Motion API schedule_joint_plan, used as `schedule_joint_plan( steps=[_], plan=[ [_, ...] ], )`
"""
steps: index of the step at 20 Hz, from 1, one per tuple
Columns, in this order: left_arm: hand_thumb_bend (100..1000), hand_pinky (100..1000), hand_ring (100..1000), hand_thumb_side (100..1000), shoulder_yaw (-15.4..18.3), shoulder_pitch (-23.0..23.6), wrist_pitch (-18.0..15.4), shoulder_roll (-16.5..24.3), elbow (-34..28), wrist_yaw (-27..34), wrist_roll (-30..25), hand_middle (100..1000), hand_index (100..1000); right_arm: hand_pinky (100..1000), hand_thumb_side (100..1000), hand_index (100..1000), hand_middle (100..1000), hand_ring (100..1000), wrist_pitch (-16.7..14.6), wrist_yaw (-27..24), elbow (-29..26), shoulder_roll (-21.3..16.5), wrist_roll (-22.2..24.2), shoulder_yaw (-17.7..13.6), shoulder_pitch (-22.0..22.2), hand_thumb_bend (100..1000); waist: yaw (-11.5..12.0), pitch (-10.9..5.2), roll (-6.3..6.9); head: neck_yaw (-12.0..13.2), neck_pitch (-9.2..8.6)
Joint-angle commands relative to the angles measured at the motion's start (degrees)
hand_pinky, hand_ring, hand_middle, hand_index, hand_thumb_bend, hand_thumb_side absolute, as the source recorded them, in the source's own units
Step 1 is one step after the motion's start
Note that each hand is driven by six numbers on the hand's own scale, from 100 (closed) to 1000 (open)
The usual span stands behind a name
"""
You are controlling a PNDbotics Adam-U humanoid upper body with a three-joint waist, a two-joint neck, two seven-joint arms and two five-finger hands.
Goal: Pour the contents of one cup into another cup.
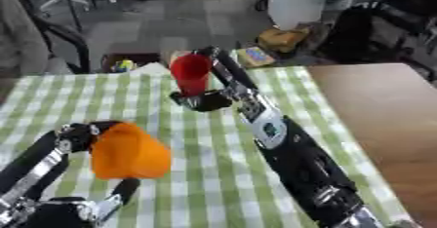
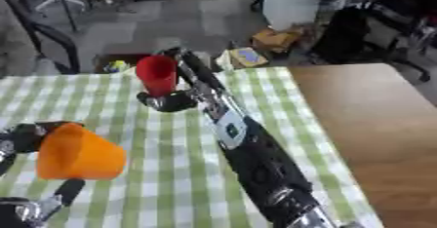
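Two cups held: red cup (image 1: 191,74) in right robot hand (image 1: 208,97), orange cup (image 1: 128,153) in left robot hand (image 1: 81,137)

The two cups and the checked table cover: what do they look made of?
The red cup and the orange cup both look like plastic: one solid, opaque colour each, smooth walls, dull sheen, though blur leaves it open. The table cover, green and white checks, lies flat and matte; woven cloth or vinyl, I cannot tell which.
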Motion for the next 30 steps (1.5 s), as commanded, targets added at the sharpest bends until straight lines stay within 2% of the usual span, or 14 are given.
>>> schedule_joint_plan(
  steps=[1, 10, 18, 30],
  plan=[
    [100, 468, 367, 320, -0.2, -0.9, -0.9, 1.0, 2.1, -1.2, -0.9, 401, 834, 356, 100, 635, 359, 251, -0.5, -0.5, -5.0, -2.0, 0.2, 0.8, -1.7, 100, -0.2, -1.16, 0.06, 0.5, -0.49],
    [100, 468, 367, 306, -2.1, -3.0, -3.7, -1.1, 9.2, -2.2, -3.4, 400, 838, 366, 100, 649, 369, 262, -2.3, 1.8, -14.0, -3.4, 2.6, 4.4, -1.0, 100, -1.0, -1.14, -0.22, 1.2, -0.56],
    [100, 468, 367, 298, -3.7, -5.0, -4.3, -2.2, 9.4, -1.4, -7.5, 400, 836, 374, 100, 656, 374, 269, -5.2, 7.6, -14.3, -1.7, 3.8, 7.1, 0.0, 100, -0.8, -1.13, 0.00, 1.6, -0.49],
    [100, 470, 369, 286, -4.1, -6.0, -3.8, -3.7, 10.2, -2.5, -11.0, 401, 838, 384, 100, 665, 387, 282, -8.5, 14.5, -15.0, -0.9, 2.7, 8.9, 0.4, 100, -0.9, -1.11, 0.06, 1.8, -0.42]
  ],
)
